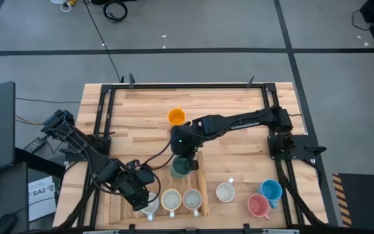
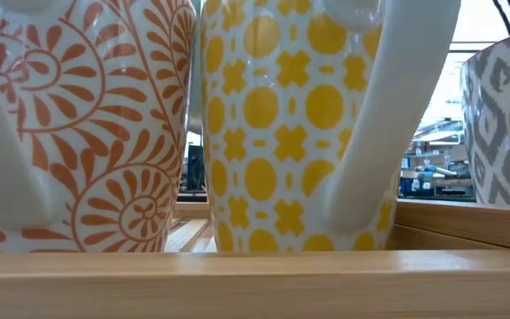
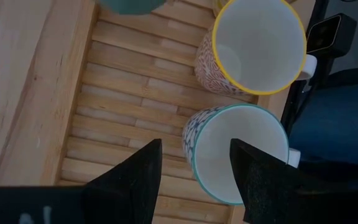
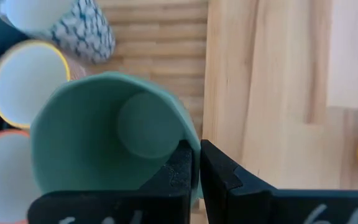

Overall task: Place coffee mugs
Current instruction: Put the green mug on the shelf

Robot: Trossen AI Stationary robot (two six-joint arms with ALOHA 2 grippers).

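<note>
Green mug [image 1: 180, 166] is pinched at its rim by right jaws [image 1: 188, 158] over the tray [image 1: 122, 201]; slip risked. Left jaws [image 1: 149, 197] gape beside the tray's teal-rimmed mug [image 3: 241, 152]; collision risked.

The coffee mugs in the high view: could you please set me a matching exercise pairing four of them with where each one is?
Things:
1. orange mug
2. dark green mug
3. blue mug
4. teal-rimmed mug

Places:
A. pinched at its wall by the right gripper
B. alone on the bare table
C. beside the pink mug
D. in the slatted tray, under the open left gripper

Pairs: 1-B, 2-A, 3-C, 4-D
</note>
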